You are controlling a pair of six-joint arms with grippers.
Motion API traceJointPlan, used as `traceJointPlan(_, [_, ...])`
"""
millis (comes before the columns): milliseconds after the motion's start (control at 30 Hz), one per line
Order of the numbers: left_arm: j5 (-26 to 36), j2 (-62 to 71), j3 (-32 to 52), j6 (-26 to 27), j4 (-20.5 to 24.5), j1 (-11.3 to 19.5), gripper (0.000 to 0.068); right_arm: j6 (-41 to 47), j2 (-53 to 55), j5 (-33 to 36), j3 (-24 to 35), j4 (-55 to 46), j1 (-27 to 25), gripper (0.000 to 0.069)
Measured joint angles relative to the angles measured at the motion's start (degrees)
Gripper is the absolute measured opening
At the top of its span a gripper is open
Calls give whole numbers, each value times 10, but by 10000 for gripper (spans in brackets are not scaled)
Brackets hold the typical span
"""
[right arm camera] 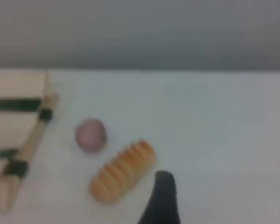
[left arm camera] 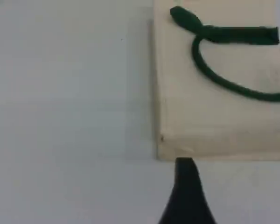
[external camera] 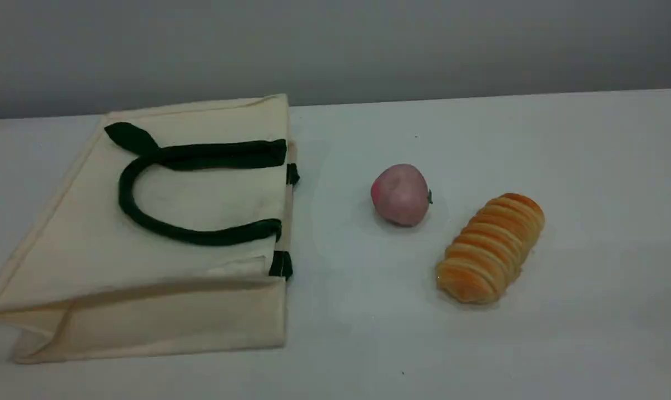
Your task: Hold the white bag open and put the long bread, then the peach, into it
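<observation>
Although only one fingertip of each shows, the left tool and right tool stand spread, gripping nothing. The white bag lies flat on the counter, its mouth turned toward the peach and its green handle folded across the top panel. The long bread rests right of the peach, well apart from the bag, its long axis slanting from near-left to far-right. It lies just ahead-left of the right tool, so that arm is nearer. The left tool hovers by the bag's closed near corner, away from the mouth.
</observation>
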Motion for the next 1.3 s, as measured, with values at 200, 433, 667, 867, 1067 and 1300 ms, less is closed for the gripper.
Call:
traceJointPlan(200, [0,130,-82,0,0,0,467,6,122,-16,-95,-5,8,587])
traceJointPlan(433, [-1,288,-161,0,33,-2,467,9,294,-14,-195,11,8,587])
traceJointPlan(667, [-50,427,-181,-6,41,-5,467,9,431,-18,-231,14,8,587])
traceJointPlan(867, [-113,532,-183,-32,41,-5,467,4,510,-42,-258,15,8,587])
traceJointPlan(1067, [-170,624,-183,-32,31,-5,467,4,564,-70,-278,15,8,587])
traceJointPlan(1300, [-197,740,-227,-33,26,-5,467,4,614,-111,-278,14,8,587])
